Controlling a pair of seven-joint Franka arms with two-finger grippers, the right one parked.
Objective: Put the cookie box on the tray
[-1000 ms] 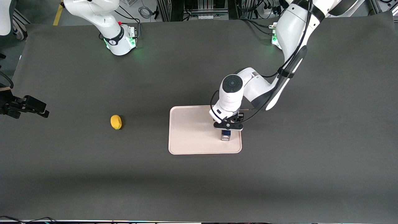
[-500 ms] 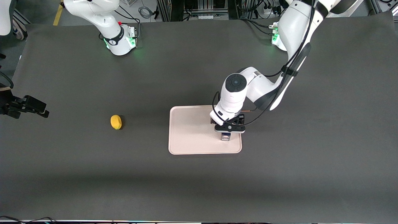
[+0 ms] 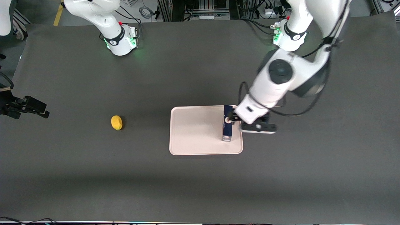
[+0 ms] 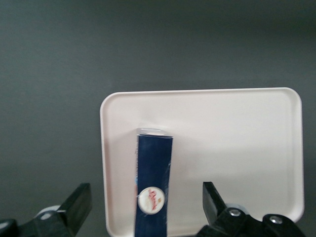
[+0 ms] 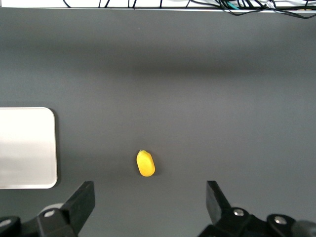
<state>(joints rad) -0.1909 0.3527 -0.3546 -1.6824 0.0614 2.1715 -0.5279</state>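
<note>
Navy cookie box (image 3: 227,123) lies flat on the tray (image 3: 193,131), inside the rim at the end toward the working arm, its long axis running from the front camera's side to the arms' bases side. Round white-and-red logo faces up. Judged placed; what's left looks like the arm clearing off.

Claw (image 4: 147,210) is wide open, holding nothing: both black fingers (image 4: 79,205) stand well apart with the box seen between them, not touched. Front view puts the claw's body (image 3: 258,127) above the bench (image 3: 312,162), just off the tray's edge toward the working arm's end and raised clear of the box. So the box lies sideways from the claw, toward the parked arm's end. Any coming move should go up and away; dropping straight down would likely meet the tray rim or bare bench, not the box.

Views differ: left wrist view shows the open fingers and the logo (image 4: 150,201) plainly, plus part of the box outline and the tray's rounded corners on the front camera's side. Front view alone shows the claw offset from the tray and the small yellow rounded object (image 3: 116,122) well apart from the tray toward the parked arm's end, at about the same nearness to the camera. Right wrist view shows that yellow object (image 5: 145,163) and one tray end (image 5: 29,148), no box.
</note>
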